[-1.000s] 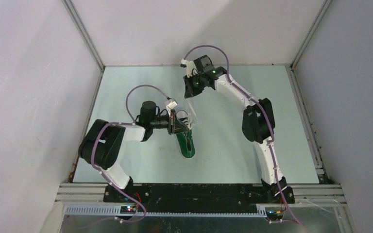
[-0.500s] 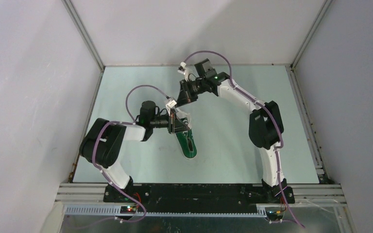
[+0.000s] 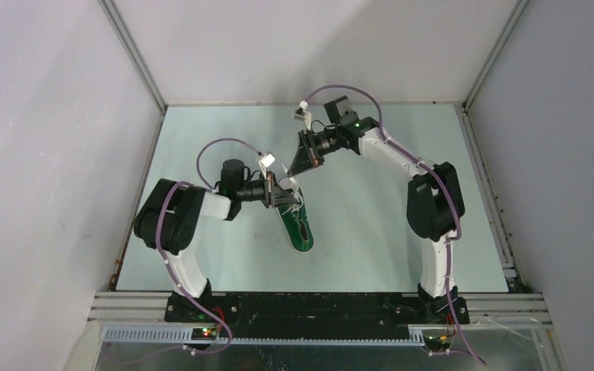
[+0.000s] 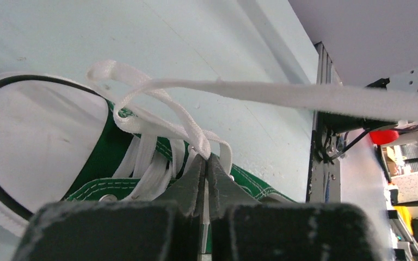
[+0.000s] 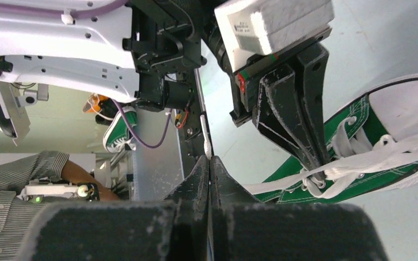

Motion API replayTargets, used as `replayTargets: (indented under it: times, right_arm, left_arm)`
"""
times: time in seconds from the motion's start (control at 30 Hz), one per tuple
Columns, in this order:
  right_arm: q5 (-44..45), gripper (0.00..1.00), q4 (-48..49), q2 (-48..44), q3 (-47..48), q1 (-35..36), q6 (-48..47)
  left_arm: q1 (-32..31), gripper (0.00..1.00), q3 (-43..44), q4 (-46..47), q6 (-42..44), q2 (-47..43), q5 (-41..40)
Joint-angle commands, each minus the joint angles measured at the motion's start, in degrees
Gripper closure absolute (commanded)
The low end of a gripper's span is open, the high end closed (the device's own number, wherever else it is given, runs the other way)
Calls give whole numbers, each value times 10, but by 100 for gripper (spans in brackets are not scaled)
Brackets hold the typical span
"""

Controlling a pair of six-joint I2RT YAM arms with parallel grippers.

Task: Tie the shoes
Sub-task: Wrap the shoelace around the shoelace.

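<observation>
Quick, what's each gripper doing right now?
Left gripper: closed, pinching the lace over the sneaker.
Right gripper: closed on the lace, farther along.

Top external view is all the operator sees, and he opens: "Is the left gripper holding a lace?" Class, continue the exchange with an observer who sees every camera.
Observer: Yes. In the left wrist view, the left gripper is shut on a looped strand at the eyelets of the sneaker.
Operator: And the right?
Observer: The right wrist view shows the right gripper shut on a thin white strand.
Operator: Slack?
Observer: No. In the left wrist view it runs straight and taut.
</observation>
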Motion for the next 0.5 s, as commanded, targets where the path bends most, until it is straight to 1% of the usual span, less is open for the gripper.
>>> replayTargets:
  times: [0.0, 0.03, 0.07, 0.17, 0.23, 0.37, 0.47]
  right_arm:
    - [-27, 100, -46, -27, 0, 12, -51]
    - [-29, 100, -59, -27, 4, 16, -82]
    - [-36, 100, -95, -29, 14, 17, -98]
    - [-40, 100, -176, -40, 29, 20, -187]
    - [-42, 100, -224, -57, 27, 14, -216]
    - [-47, 100, -256, -70, 18, 1, -248]
    - [-42, 100, -278, -80, 16, 2, -283]
  left_arm:
    - [2, 96, 22, 41, -36, 4, 9]
    - [2, 96, 24, 40, -37, 4, 10]
    - [2, 96, 24, 36, -38, 4, 9]
    - [2, 96, 27, 22, -34, 3, 7]
    - [2, 96, 30, 7, -27, 2, 3]
    - [2, 96, 44, -39, -13, 7, -3]
    - [4, 96, 54, -53, -16, 13, -2]
